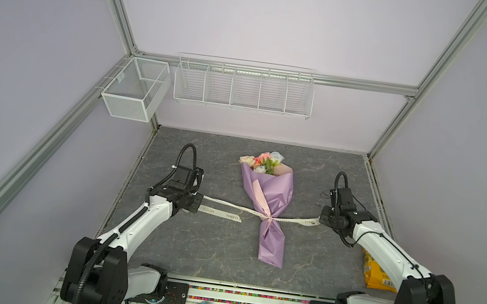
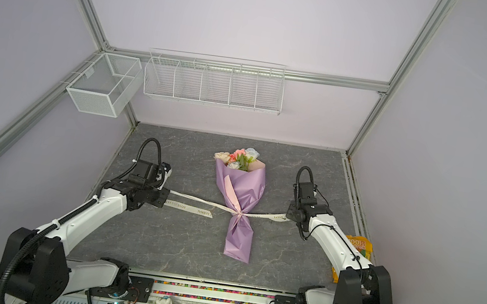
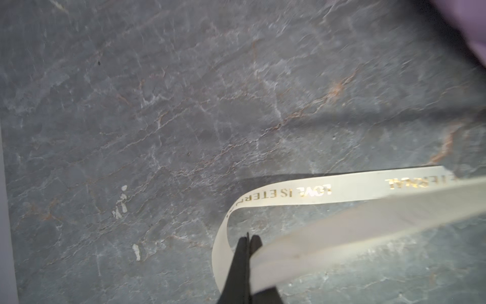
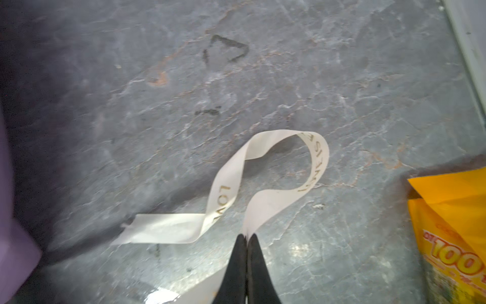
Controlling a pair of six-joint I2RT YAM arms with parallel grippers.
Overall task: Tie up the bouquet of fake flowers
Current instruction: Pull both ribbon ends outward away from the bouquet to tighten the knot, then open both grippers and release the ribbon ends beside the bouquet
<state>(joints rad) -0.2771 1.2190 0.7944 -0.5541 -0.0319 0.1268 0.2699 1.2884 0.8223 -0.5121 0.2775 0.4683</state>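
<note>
Lying in the middle of the grey worktop (image 1: 188, 249), your bouquet of fake flowers (image 1: 270, 202) points its cream, pink, coral and pale blue blooms toward 12 o'clock and its lilac paper tail toward 6 o'clock. Your cream printed ribbon (image 1: 227, 204) wraps the pinched waist of the paper and runs out from there toward 9 and 3 o'clock. At 9 o'clock your left gripper (image 1: 199, 202) is closed tight on the ribbon, and a loose end doubles back along the worktop toward the bouquet. At 3 o'clock your right gripper (image 1: 319, 220) is likewise clamped on the ribbon. Its wrist view shows the spare end curling in a loop beyond the fingertips (image 4: 239, 252). A yellow packet (image 1: 379, 274) lies near 4 o'clock, partly under your right arm.
</note>
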